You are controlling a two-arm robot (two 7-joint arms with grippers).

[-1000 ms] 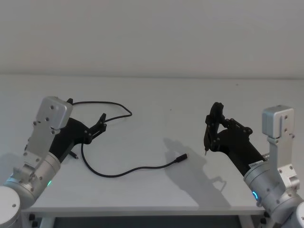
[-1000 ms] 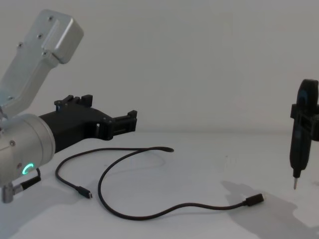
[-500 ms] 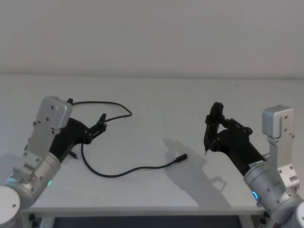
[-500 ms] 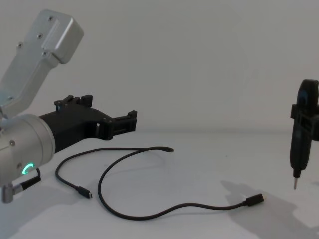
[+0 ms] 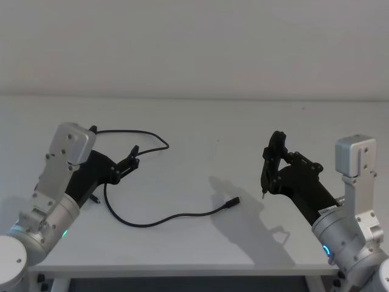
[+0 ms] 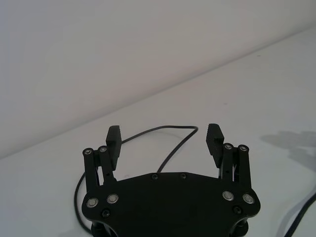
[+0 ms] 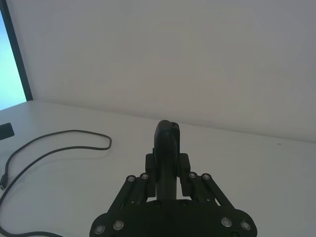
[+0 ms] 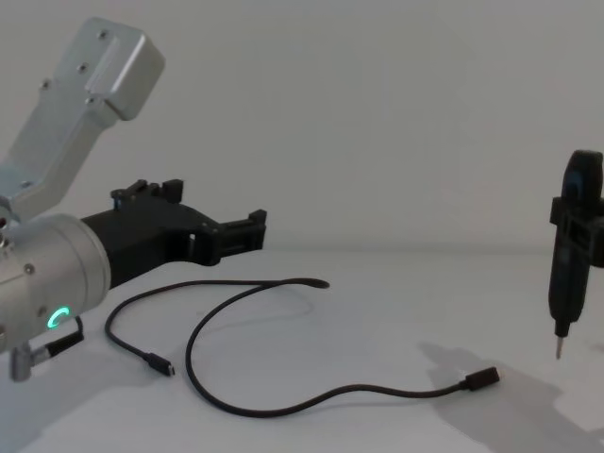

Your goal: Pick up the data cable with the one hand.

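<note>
The data cable [image 5: 176, 215] is a thin black cord lying loose on the white table [image 5: 200, 128], looping from beside my left arm to a plug [image 5: 233, 201] near the middle. The chest view shows the cable [image 8: 330, 394] flat on the table, with a plug [image 8: 481, 378] at its right end. My left gripper [image 5: 134, 156] hovers just above the cable's left loop, open and empty. In the left wrist view the left gripper [image 6: 164, 134] has the cable [image 6: 148, 132] beyond its fingertips. My right gripper [image 5: 270, 164] hangs at the right, shut on a slim upright black tool [image 8: 569, 255].
A short stub lead with a silver plug [image 8: 42, 349] hangs under my left arm's silver cylinder. The tool's thin metal tip [image 8: 559, 347] points down above the table. A plain wall stands behind the table.
My left gripper has edged slightly forward over the cable loop. The cable and the right arm have not moved.
</note>
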